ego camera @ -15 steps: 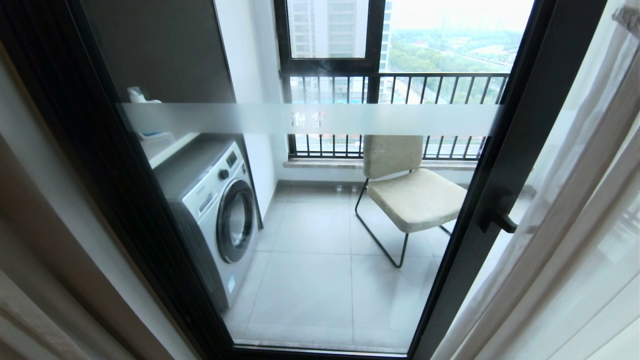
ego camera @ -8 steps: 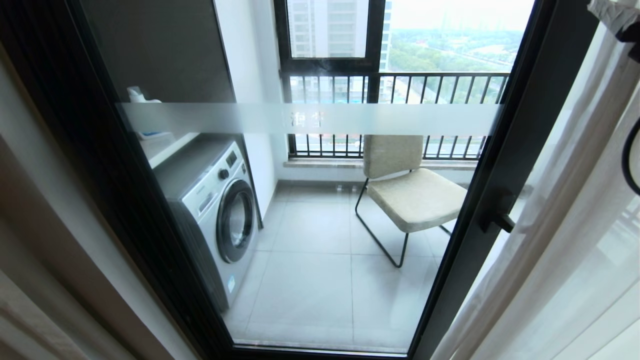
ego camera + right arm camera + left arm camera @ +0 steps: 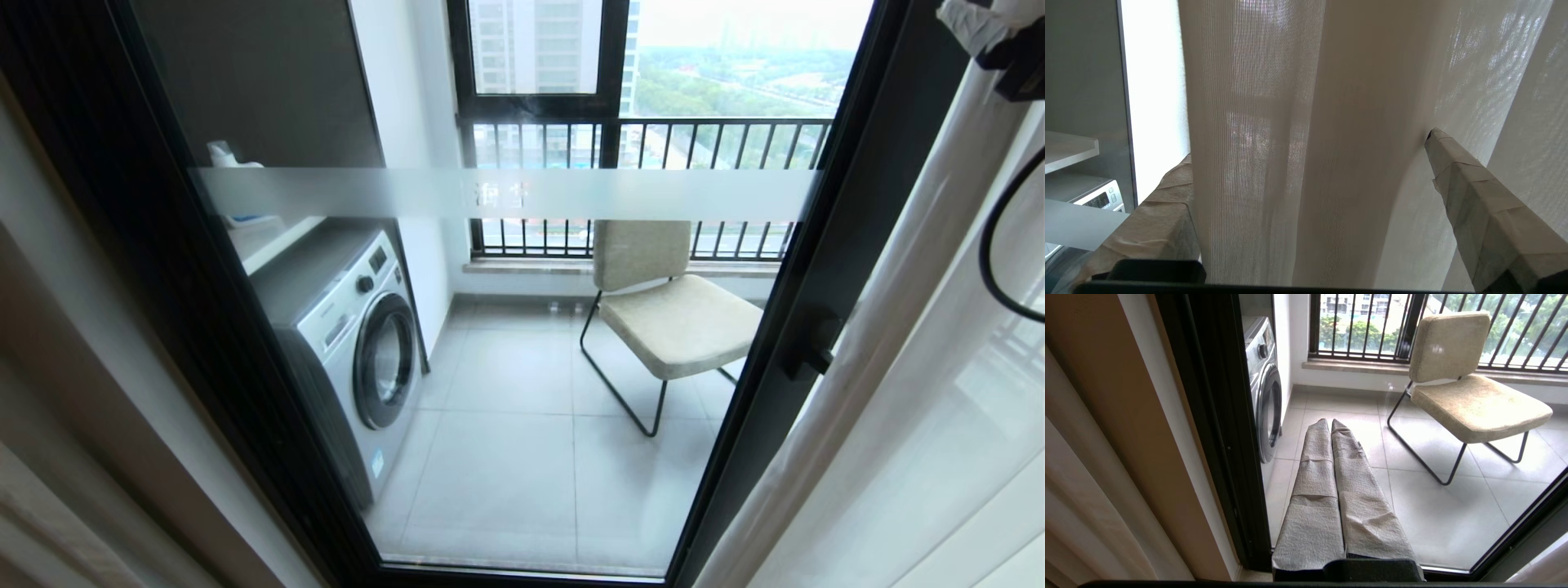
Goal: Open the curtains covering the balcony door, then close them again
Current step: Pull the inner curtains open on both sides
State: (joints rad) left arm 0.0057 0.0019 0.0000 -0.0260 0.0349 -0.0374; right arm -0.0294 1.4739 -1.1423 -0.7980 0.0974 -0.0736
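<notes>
With the glass door (image 3: 522, 343) already showing and the curtains (image 3: 922, 392) hanging at three o'clock, the right claw (image 3: 1306, 163) is standing wide open around a sheer fold and should be biting deep before dragging, while the left claw (image 3: 1331, 428) is resting closed.

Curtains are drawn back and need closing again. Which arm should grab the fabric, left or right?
Right, most likely. The right gripper is open with a fold of the curtains between its fingers, ready to clamp. The left gripper is shut and faces the bare glass of the balcony door, apart from any fabric.
</notes>
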